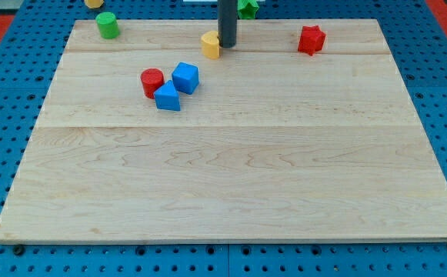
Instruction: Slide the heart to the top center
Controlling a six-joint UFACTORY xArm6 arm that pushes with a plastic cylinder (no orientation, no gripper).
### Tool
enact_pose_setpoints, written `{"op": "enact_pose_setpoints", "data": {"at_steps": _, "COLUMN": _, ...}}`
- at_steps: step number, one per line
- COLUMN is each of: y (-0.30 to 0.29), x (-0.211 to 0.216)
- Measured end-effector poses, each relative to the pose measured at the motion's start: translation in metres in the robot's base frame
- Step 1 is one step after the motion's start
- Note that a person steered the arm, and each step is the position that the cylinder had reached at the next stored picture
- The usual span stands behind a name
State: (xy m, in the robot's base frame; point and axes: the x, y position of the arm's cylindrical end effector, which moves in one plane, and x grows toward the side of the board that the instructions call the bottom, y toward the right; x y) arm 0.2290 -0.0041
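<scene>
Wooden board (231,192), its near half bare. Nearest the camera, left of centre, sits a cluster of 3 blocks: a blue triangular block (167,98), a red cylinder (151,81) touching it on the view's left, and a blue cube (185,78) just beside both. Farther back, near the top edge, the yellow heart (211,45) lies close to top centre. My tip (228,45) rests touching or just beside the heart's right flank; the heart therefore lies to the view's left of the tip. The arm ends in a plain rod, so there are no jaws to be apart or together. To the view's right sits a red star-like block (311,39). At the far edge: a green cylinder (108,25) at top left, a partly cut-off yellow block (94,3), and a green block (247,7) partly hidden behind the rod, star-shaped.
</scene>
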Motion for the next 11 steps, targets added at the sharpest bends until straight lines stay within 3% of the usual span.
{"op": "enact_pose_setpoints", "data": {"at_steps": 1, "y": 0.016, "x": 0.020}}
{"op": "enact_pose_setpoints", "data": {"at_steps": 2, "y": 0.045, "x": 0.089}}
{"op": "enact_pose_setpoints", "data": {"at_steps": 3, "y": 0.010, "x": 0.106}}
{"op": "enact_pose_setpoints", "data": {"at_steps": 5, "y": -0.051, "x": 0.025}}
{"op": "enact_pose_setpoints", "data": {"at_steps": 11, "y": -0.025, "x": -0.011}}
